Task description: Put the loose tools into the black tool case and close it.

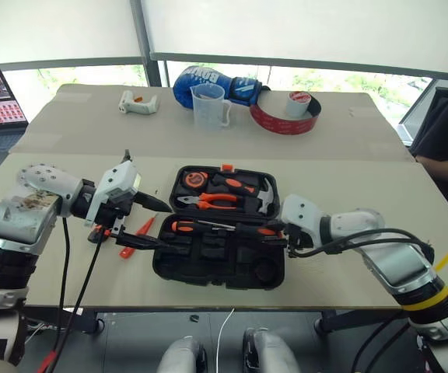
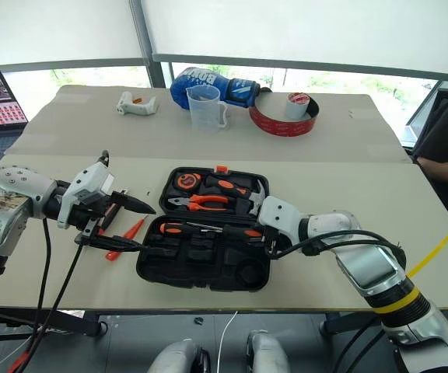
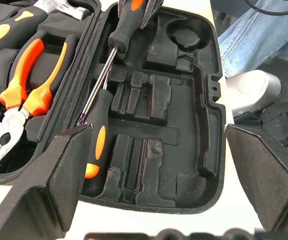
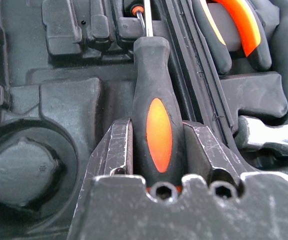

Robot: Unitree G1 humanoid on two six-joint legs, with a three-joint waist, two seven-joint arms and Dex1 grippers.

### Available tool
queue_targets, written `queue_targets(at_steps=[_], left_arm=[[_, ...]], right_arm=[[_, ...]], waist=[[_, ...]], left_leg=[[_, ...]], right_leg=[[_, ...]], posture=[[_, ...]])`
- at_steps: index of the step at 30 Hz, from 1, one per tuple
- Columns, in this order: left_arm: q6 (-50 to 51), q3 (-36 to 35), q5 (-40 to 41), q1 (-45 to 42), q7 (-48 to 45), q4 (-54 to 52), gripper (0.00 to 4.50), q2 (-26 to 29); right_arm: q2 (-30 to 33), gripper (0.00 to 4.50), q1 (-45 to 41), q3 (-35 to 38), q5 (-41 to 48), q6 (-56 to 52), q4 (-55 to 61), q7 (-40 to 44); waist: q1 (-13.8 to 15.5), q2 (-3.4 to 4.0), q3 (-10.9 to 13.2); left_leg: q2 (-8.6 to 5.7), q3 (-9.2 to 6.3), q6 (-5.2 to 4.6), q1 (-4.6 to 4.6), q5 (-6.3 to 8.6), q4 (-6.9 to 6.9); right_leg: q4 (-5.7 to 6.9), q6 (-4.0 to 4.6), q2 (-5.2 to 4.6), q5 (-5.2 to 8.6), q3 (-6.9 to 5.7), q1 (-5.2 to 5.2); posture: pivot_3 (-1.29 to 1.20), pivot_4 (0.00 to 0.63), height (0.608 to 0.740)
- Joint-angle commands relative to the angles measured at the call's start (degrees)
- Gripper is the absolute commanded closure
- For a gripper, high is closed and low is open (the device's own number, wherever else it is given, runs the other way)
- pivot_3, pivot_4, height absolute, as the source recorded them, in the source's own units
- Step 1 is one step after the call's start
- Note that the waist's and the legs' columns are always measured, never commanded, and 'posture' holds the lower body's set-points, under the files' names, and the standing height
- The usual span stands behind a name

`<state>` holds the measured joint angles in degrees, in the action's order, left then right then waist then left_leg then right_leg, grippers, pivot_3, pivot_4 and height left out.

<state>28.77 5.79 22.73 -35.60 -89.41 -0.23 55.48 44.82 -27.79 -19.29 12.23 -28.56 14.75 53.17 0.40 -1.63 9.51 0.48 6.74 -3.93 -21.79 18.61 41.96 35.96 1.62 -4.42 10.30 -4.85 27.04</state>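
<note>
Pinched in the right claw (image 4: 159, 150), one screwdriver (image 4: 156, 120) ran lengthwise ahead of it along the black tool case (image 1: 216, 268) hinge. Left claw (image 1: 142, 221) hung spread beside the case.

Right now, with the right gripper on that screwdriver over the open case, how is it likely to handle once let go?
The screwdriver looks stiff: straight shaft, thick handle. Its rounded handle would probably roll on a flat surface, though the moulded recesses of the black tool case should stop it. The right gripper pinches the handle on both sides, so slipping seems unlikely.
</note>
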Motion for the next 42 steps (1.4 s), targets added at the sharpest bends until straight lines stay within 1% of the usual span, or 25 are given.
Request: queue_targets(at_steps=[1, 4, 10, 14, 18, 20, 22, 25, 26, 27, 28, 33, 36, 42], left_arm=[[-0.46, -1.34, 0.51, -0.90, 0.25, -0.20, 0.00, 0.49], [-0.72, -1.24, 0.44, -1.14, 0.28, 0.08, 0.00, 0.28], [-1.11, -0.73, 0.17, -1.91, 0.46, 0.67, 0.00, -0.38], [-1.40, -0.62, 0.08, -2.07, 0.25, 0.56, 0.00, -0.62], [-1.76, -0.51, -0.13, -2.27, 0.19, 0.73, 0.00, -0.72], [-1.87, -0.47, -0.19, -2.48, 0.24, 0.87, 0.00, -0.78], [-1.95, -0.46, -0.23, -2.58, 0.27, 0.92, 0.00, -0.83], [-1.91, -0.44, -0.27, -2.63, 0.31, 0.91, 0.00, -0.88], [-1.90, -0.45, -0.28, -2.61, 0.33, 0.90, 0.00, -0.86], [-1.89, -0.46, -0.28, -2.57, 0.35, 0.90, 0.00, -0.84], [-1.90, -0.48, -0.29, -2.53, 0.37, 0.91, 0.00, -0.83], [-1.77, -0.55, -0.25, -2.44, 0.54, 0.92, 0.00, -0.89], [-2.30, -0.33, -0.57, -2.35, 0.66, 1.23, 0.00, -1.15], [-2.95, -0.12, -1.02, -1.98, 0.82, 1.42, 0.00, -1.52]], right_arm=[[-0.42, 3.44, 0.78, 0.83, -0.25, 3.41, 1.76, 2.39], [-2.29, 3.44, -0.37, 2.72, 1.76, 3.50, 2.76, 2.45], [-3.03, 3.44, 0.02, 2.97, 1.02, 4.62, 2.37, 4.37], [-1.97, 3.44, -0.70, 1.04, -2.05, 5.04, 0.75, 5.39], [-1.97, 3.44, -1.36, 0.47, -3.27, 5.62, -1.04, 6.94], [-2.58, 2.43, -1.97, 0.52, -3.75, 4.85, -1.99, 6.71], [-3.28, 1.86, -2.60, 0.77, -3.81, 4.10, -2.59, 6.33], [-4.54, 0.84, -3.35, 2.13, -1.75, 1.54, -1.83, 6.28], [-4.94, 0.44, -3.54, 2.66, -1.04, 0.50, -1.41, 6.21], [-5.19, 0.16, -3.67, 3.00, -0.62, -0.23, -1.12, 6.12], [-5.27, 0.02, -3.74, 3.13, -0.53, -0.52, -0.93, 6.05], [-6.90, 0.02, -4.30, 4.48, 0.90, -2.26, -0.18, 5.25], [-9.30, 0.73, -5.79, 4.34, 1.22, -3.78, -1.07, 3.59], [-12.66, 2.84, -8.19, 1.87, -1.03, -3.07, -4.85, 2.26]], waist=[[-0.01, 0.00, 0.00], [-0.11, 0.00, 0.00], [-0.29, 0.01, 0.01], [-0.28, 0.01, 0.01], [-0.27, 0.01, 0.01], [-0.26, 0.01, 0.01], [-0.25, 0.01, 0.01], [-0.25, 0.01, 0.01], [-0.25, 0.01, 0.01], [-0.25, 0.01, 0.01], [-0.25, 0.01, 0.01], [-0.26, 0.01, 0.01], [-0.26, 0.01, 0.01], [-0.40, 0.01, 0.01]], left_leg=[[0.00, 0.00, 0.03, 0.02, -0.02, 0.01], [0.05, 0.00, 0.07, 0.07, -0.04, 0.12], [0.15, 0.01, 0.13, 0.06, -0.07, 0.37], [0.16, 0.01, 0.12, 0.03, -0.07, 0.54], [0.18, 0.01, 0.12, 0.00, -0.07, 0.67], [0.18, 0.01, 0.11, -0.01, -0.07, 0.73], [0.18, 0.01, 0.11, 0.00, -0.07, 0.79], [0.18, 0.01, 0.11, 0.03, -0.07, 0.80], [0.18, 0.01, 0.11, 0.04, -0.07, 0.80], [0.19, 0.01, 0.11, 0.03, -0.07, 0.80], [0.20, 0.01, 0.11, 0.03, -0.07, 0.80], [0.19, 0.01, 0.10, 0.01, -0.06, 0.80], [0.19, 0.00, 0.10, 0.02, -0.06, 0.80], [0.19, 0.00, 0.10, 0.02, -0.06, 0.80]], right_leg=[[0.03, -0.11, 0.00, 0.07, 0.02, -0.01], [0.12, -0.13, 0.01, 0.09, 0.06, -0.03], [0.26, -0.11, 0.04, 0.08, 0.09, -0.04], [0.35, -0.09, 0.03, 0.07, 0.12, -0.05], [0.43, -0.08, 0.04, 0.06, 0.12, -0.04], [0.50, -0.08, 0.04, 0.07, 0.13, -0.03], [0.63, -0.06, 0.03, 0.08, 0.21, -0.02], [0.72, -0.01, 0.04, 0.12, 0.36, -0.02], [0.75, 0.02, 0.04, 0.14, 0.41, -0.01], [0.76, 0.04, 0.04, 0.14, 0.43, -0.01], [0.76, 0.05, 0.04, 0.15, 0.43, 0.00], [0.77, 0.06, 0.04, 0.15, 0.43, 0.01], [0.78, 0.06, 0.05, 0.15, 0.43, 0.01], [0.80, 0.08, 0.08, 0.14, 0.43, 0.02]], posture=[[0.00, 0.150, 0.714], [0.00, 0.150, 0.714], [0.00, 0.150, 0.714], [0.00, 0.150, 0.714], [0.00, 0.150, 0.714], [0.00, 0.150, 0.714], [0.00, 0.150, 0.714], [0.00, 0.150, 0.714], [0.00, 0.150, 0.714], [0.00, 0.150, 0.714], [0.00, 0.150, 0.714], [0.00, 0.150, 0.714], [0.00, 0.150, 0.714], [0.00, 0.150, 0.714]])
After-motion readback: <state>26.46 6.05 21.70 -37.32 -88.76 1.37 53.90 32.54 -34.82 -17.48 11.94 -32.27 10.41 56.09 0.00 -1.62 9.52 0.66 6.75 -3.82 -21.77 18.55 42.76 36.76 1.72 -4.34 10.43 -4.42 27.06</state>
